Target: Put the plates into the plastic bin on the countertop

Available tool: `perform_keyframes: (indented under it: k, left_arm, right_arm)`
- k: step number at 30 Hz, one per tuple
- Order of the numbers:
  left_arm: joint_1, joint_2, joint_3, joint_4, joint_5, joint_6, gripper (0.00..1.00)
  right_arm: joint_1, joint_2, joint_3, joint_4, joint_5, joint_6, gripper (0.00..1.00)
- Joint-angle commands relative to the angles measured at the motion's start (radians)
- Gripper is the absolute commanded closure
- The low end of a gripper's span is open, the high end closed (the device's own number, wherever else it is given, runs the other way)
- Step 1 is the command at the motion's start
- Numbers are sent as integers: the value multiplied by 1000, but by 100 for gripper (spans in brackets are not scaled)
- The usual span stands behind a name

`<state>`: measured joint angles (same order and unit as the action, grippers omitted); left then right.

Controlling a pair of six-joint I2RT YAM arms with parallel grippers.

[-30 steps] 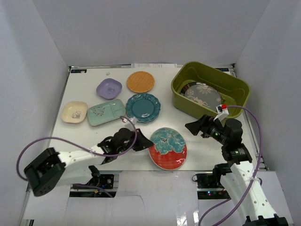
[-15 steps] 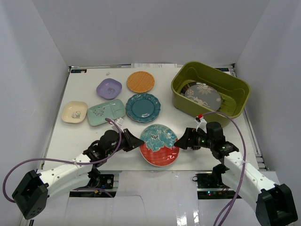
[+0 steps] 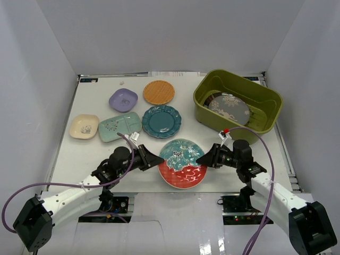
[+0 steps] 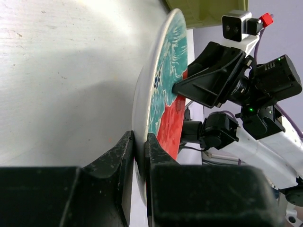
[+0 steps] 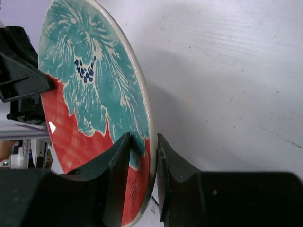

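Right claw (image 3: 200,159) moved in, straddling red-and-teal plate (image 3: 183,166) rim opp. pinching left claw (image 3: 161,159).

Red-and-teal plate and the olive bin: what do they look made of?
Red-and-teal plate: looks like glazed ceramic, going by its painted face with a slight sheen, thick rim and pale underside. Olive-green bin: probably moulded plastic, going by its uniform colour, rounded corners and soft sheen.

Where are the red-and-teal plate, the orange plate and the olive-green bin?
red-and-teal plate (image 3: 183,163), top external view, its centre
orange plate (image 3: 159,92), top external view, its centre
olive-green bin (image 3: 241,85), top external view, inside of its far wall
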<state>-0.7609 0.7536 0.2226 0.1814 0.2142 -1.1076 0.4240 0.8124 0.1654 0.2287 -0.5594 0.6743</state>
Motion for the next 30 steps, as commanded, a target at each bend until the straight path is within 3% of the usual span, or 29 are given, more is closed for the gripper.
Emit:
perform_keyframes:
  k: [1,3,4,7,10,11,15,18,22,23,25,30]
  left_arm:
    - [6,-74,58,185,63,-58,100]
    - [6,-80,58,184,62,-57,100]
    - [8,-86,60,182,63,-57,100]
    - [8,-91,70,175,74,-45,96]
    - [8,-102,133,57,53,8,57]
    - [8,-109,182,12,34,64,35]
    - [8,-138,353,-354,-125,231,8]
    - [8,-161,472,-549,-261,351,2]
    - [8,-218,544,-730,-397,442,2]
    - [8,-236,547,-776,-438,454,2]
    - [8,-299,535,-809,-475,477,2]
    - [8,-422,463,-826,-527,502,2]
  right_arm:
    - [4,-27,3,109,-40,73,72]
    - [4,-25,5,133,-69,106,78]
    - [4,-24,11,150,-82,116,89]
    - [6,-44,26,150,-88,142,92]
    - [4,-96,81,110,-41,146,92]
    - [4,-107,132,83,-28,146,92]
    - [2,-90,340,-20,79,97,92]
    - [-25,-26,500,-38,169,73,92]
    - [-160,54,643,-42,194,88,92]
    - [-244,77,661,-42,196,105,92]
    - [-371,99,704,-46,222,114,92]
    - [-539,209,784,-84,282,93,92]
